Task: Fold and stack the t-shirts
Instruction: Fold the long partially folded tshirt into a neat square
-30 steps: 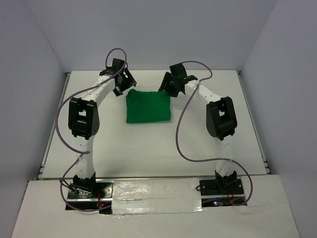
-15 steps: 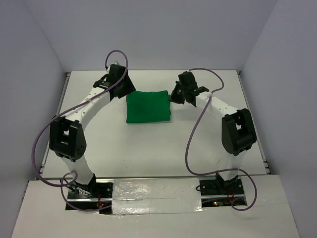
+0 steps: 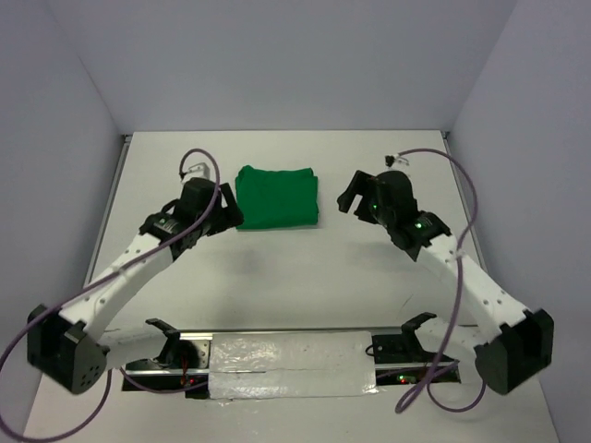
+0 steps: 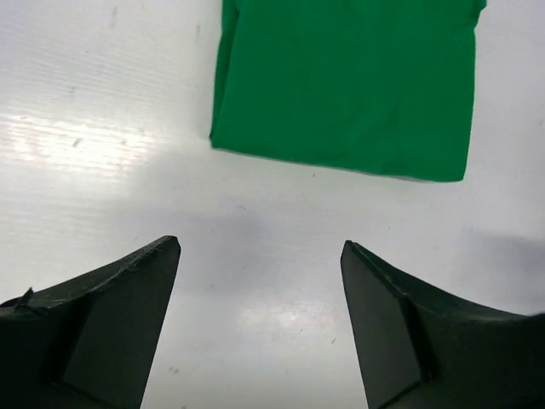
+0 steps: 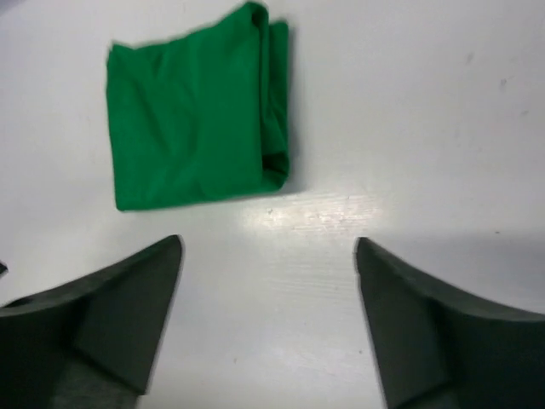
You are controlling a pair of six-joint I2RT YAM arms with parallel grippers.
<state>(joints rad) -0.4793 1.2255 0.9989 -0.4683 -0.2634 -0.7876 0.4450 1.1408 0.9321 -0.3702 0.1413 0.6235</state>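
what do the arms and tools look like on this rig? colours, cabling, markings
Left arm and right arm: white links with black joint housings. A mauve cable loops loosely along each. Left tool and right tool are matte black, each with two wedge-shaped fingers. A small green light glows near the right wrist. No printed markings or sleeves visible.

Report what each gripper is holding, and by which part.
Nothing. The left gripper and right gripper are open and empty; the t-shirt lies apart on the table.
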